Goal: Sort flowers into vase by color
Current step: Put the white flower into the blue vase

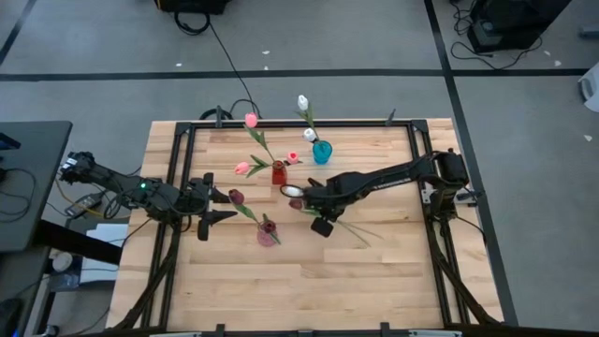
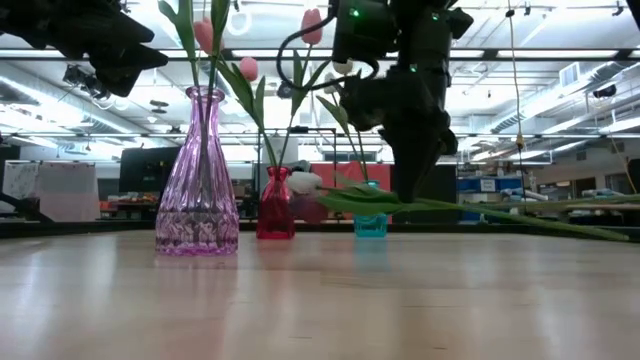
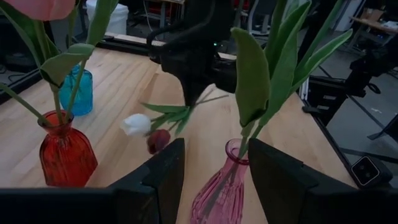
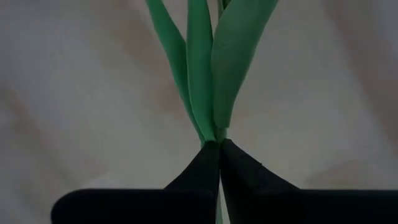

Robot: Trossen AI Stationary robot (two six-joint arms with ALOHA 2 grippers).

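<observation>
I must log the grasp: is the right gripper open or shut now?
Shut. In the right wrist view the right gripper has its fingertips pressed together on the green stem of a flower, just below the leaves.

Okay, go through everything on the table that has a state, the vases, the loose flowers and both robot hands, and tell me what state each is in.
Purple vase: upright, holding two maroon tulips.
Red vase: upright, holding pink tulips.
Blue vase: upright, holding white tulips.
White tulip: held off the table, stem pinched by the right hand.
Loose maroon tulip: held off the table beside the white one.
Right hand: shut on a green stem.
Left hand: open, empty, beside the purple vase.
</observation>
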